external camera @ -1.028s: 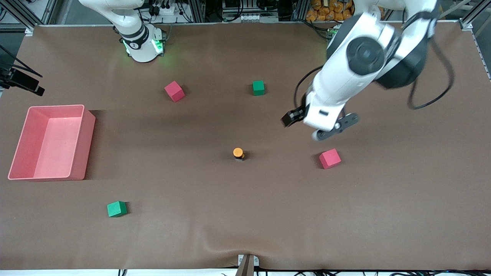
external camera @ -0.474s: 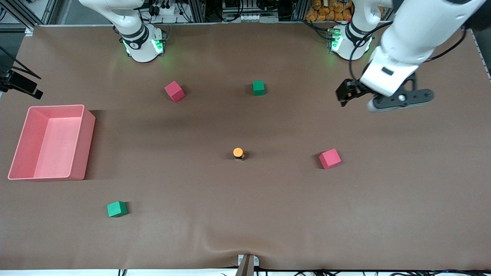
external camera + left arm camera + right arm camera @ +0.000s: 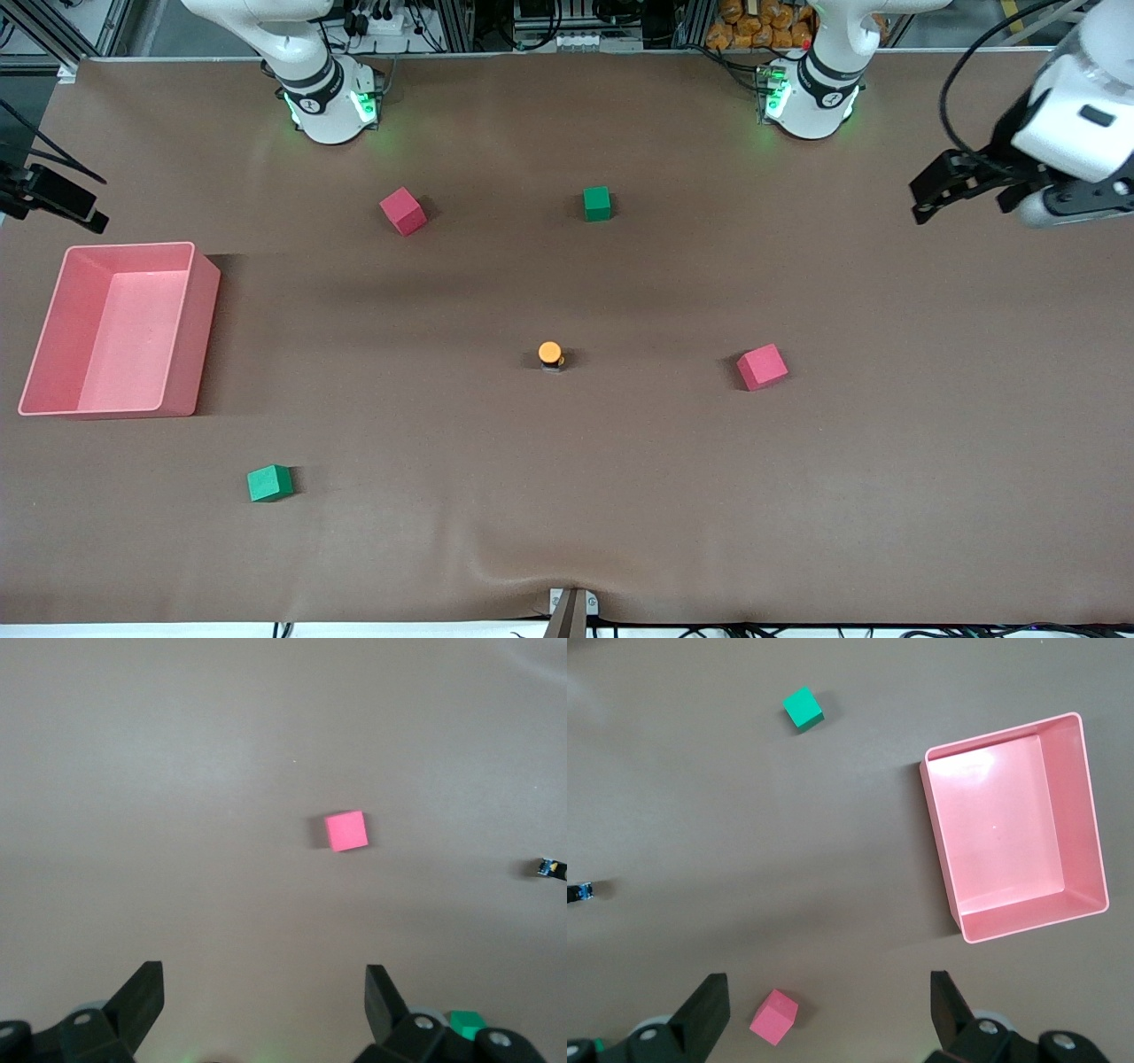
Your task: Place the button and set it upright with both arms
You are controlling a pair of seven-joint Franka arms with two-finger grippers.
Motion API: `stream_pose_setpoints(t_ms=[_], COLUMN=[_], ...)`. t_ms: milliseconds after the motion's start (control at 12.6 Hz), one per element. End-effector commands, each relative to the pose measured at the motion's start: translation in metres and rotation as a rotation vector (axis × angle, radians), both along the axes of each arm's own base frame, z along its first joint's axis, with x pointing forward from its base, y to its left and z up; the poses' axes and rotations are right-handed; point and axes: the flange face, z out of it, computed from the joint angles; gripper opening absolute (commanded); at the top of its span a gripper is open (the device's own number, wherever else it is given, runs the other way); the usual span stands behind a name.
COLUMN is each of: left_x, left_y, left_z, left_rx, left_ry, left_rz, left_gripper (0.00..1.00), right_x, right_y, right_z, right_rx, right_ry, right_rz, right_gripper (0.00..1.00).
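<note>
Button (image 3: pixel 550 354) upright near the middle of the table (image 3: pixel 620 496), orange cap up over the black body, long axis vertical, apart from every cube; nearest neighbour the green cube toward the arms' bases. Left end effector (image 3: pixel 961 182) up in the air over the left arm's end of the table, fingers spread wide and empty; from it, button lying well apart toward the table's middle, past the pink cube, caught only at the very edge of the left wrist view (image 3: pixel 551 868). Right end effector (image 3: pixel 824 1010) at the left edge of the front view, fingers (image 3: pixel 709 1005) likewise spread and empty, high over the table between the pink bin (image 3: pixel 1019 824) and a second pink cube (image 3: pixel 774 1017); button a small speck at the margin there too (image 3: pixel 579 892). Neither end effector near the button, and no telling from these views which is closer. Cap already uppermost, so task judged essentially done, with any further approach best made straight down along the vertical axis
</note>
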Motion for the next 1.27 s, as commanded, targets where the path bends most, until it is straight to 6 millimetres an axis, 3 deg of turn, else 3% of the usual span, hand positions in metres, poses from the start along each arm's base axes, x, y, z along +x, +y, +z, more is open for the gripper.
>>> stream_pose_setpoints(t_ms=[0,395,633,1186], left_x=[-0.012,-0.024,-0.033,-0.027], left_y=[0.013,0.030,0.034,0.031], left_z=[0.009,0.018,0.012,-0.014], left_rx=[0.008,0.000,-0.004,-0.034], left_ry=[0.002,-0.009,0.010,0.064], left_rz=[-0.014,-0.022,-0.024,-0.043], left_gripper=[1.00,1.00,1.00,1.00], right_x=[0.001,0.004,0.004,0.001], right_y=[0.003,0.003,0.003,0.004], right_z=[0.005,0.004,0.004,0.003], right_rx=[0.034,0.045,0.045,0.046], right_ry=[-0.031,-0.052,-0.046,-0.031], right_rz=[0.011,0.009,0.008,0.010], right_gripper=[1.00,1.00,1.00,1.00])
